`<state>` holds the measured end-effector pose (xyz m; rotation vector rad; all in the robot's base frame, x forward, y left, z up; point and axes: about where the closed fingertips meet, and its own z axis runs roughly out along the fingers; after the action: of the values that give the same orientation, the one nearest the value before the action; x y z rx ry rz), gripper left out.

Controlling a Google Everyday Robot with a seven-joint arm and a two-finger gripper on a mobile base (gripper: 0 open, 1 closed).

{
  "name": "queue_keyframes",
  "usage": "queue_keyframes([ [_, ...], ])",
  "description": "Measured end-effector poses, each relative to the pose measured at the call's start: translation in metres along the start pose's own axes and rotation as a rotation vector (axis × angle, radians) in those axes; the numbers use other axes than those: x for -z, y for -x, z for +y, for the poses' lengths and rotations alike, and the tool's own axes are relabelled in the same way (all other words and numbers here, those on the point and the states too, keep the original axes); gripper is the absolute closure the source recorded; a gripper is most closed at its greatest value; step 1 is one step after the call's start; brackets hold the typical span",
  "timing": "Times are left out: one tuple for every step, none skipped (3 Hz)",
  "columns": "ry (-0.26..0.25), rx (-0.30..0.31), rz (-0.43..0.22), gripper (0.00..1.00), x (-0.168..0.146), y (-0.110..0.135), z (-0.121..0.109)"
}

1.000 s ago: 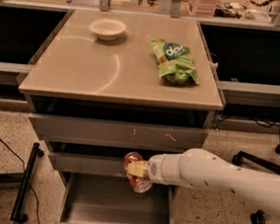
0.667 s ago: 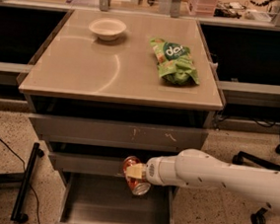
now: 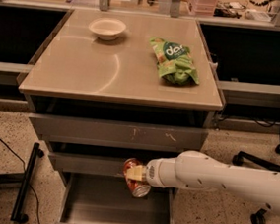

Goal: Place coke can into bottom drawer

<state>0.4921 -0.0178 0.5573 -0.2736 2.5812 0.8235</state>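
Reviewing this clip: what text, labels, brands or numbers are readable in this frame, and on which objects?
"do", then a third letter that is not clear: white print on the green snack bag.
The coke can, held by the gripper over the open bottom drawer: pale markings, too blurred to read.
The clutter on the rear counter: nothing legible.

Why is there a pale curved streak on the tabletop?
Camera view: probably glare, light reflected off the glossy tabletop; the whole scene is warm-tinted; the open bottom drawer is shaded beneath the claw gripping the coke can.
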Motion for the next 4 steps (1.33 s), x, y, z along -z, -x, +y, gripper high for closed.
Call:
queue_keyframes([
  [0.013,-0.044,0.029,1.00,-0.015,-0.011,-0.008],
  [0.029,-0.088,0.076,1.00,-0.039,-0.023,-0.018],
  [0.040,-0.121,0.112,1.00,-0.060,-0.031,-0.028],
  [0.042,-0.125,0.115,1.00,-0.062,-0.033,-0.029],
])
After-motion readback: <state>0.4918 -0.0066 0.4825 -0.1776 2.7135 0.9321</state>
